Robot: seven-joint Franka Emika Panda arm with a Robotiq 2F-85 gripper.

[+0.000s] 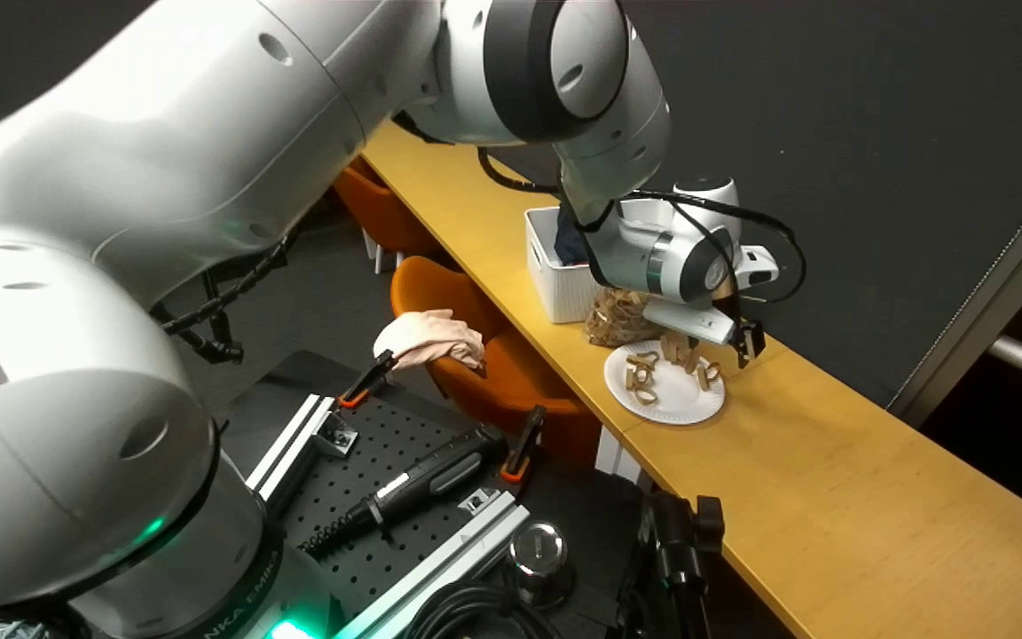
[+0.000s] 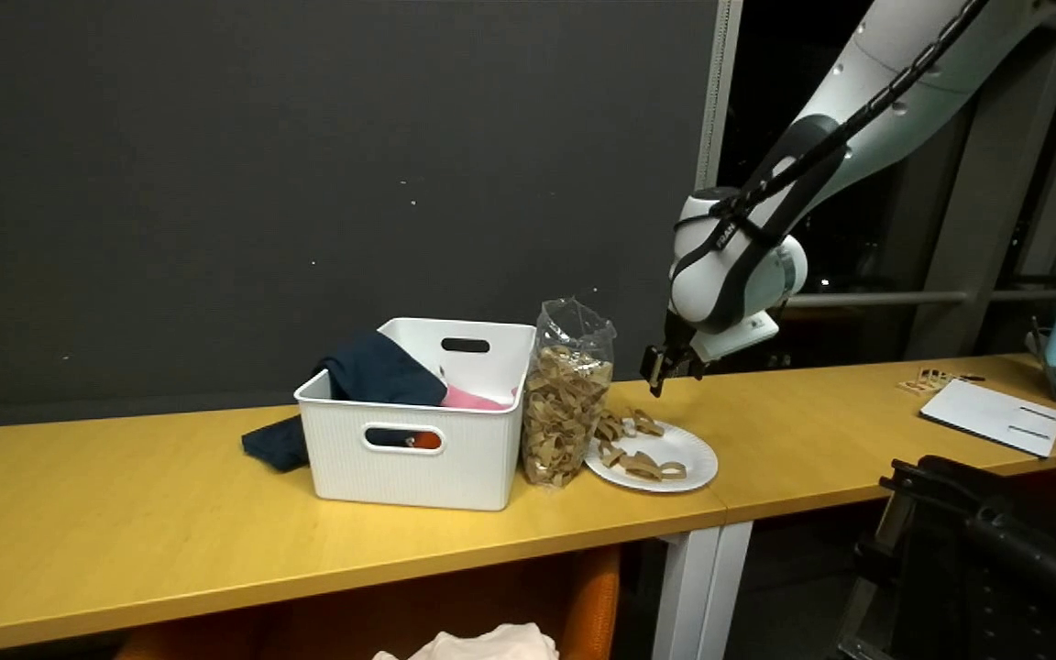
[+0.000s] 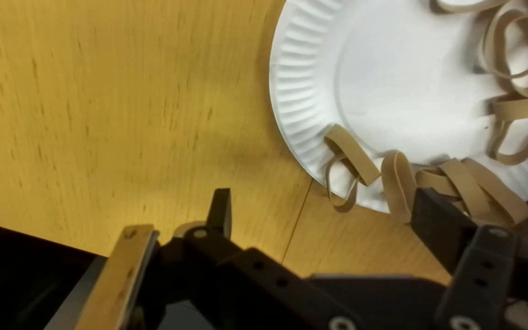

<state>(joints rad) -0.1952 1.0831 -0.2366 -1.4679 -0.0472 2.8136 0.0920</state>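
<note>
Your pincer stands wide and empty near the flat tan rubber bands along the rim of the round white fluted paper plate. Probably best: centre over one, come down straight, squeeze lightly, don't pinch the plate.

The long yellow tabletop carries, from left to right, some dark cloth, a white bin, an upright clear bag just beside it, a round white plate and, well apart, a flat white panel.
</note>
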